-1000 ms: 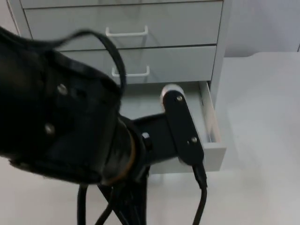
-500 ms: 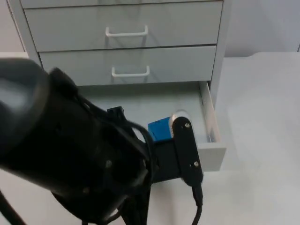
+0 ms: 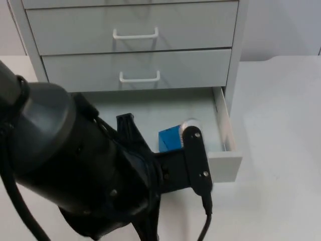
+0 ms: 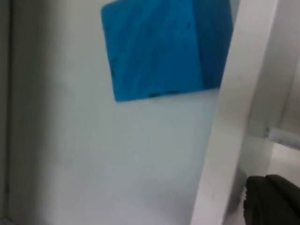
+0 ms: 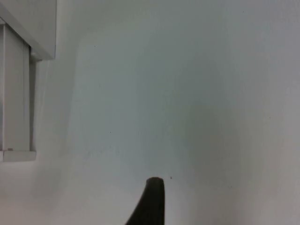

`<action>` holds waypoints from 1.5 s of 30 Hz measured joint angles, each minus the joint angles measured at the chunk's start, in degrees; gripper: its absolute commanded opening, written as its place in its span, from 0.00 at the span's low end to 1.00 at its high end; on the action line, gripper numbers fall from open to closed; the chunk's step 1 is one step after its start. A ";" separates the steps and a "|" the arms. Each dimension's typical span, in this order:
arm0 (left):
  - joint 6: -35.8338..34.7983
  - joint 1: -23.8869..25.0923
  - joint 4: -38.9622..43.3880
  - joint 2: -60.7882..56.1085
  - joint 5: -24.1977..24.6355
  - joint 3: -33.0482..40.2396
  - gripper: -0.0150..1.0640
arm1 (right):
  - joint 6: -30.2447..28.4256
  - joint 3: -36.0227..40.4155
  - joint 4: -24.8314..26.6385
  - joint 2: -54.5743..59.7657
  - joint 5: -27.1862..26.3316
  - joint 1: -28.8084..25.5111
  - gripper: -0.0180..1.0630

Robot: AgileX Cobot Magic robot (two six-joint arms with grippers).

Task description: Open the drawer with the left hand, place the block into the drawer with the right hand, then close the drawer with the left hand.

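Note:
The bottom drawer [image 3: 223,129] of the grey cabinet [image 3: 135,30] stands pulled out. A blue block [image 3: 169,138] lies on its floor near the front panel [image 3: 225,166]. My left arm [image 3: 75,170] hangs over the drawer's front left part and hides the gripper beneath it. The left wrist view looks down at the blue block [image 4: 159,47] beside the white drawer front [image 4: 234,117], with a black fingertip [image 4: 272,204] just outside that panel. In the right wrist view a single fingertip [image 5: 152,201] hovers over bare white table [image 5: 187,93], away from the cabinet.
Two shut drawers with white handles [image 3: 135,35] [image 3: 139,78] sit above the pulled-out one. White table [image 3: 281,125] stretches to the right of the cabinet. The cabinet's corner [image 5: 28,28] appears in the right wrist view.
My left arm has moved lower, uncovering the blue block in the drawer. The drawer has stayed pulled out.

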 measured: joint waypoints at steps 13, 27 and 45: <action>-3.25 12.26 1.92 0.36 -3.06 -6.59 0.01 | 0.00 0.00 0.00 0.00 -0.36 0.00 0.73; -3.25 19.22 3.14 6.96 -4.41 -17.28 0.01 | 0.29 0.00 0.00 0.00 -1.50 0.00 0.73; 4.37 16.83 -3.75 9.25 3.40 -21.21 0.01 | 0.29 0.00 0.00 0.00 -1.72 0.00 0.73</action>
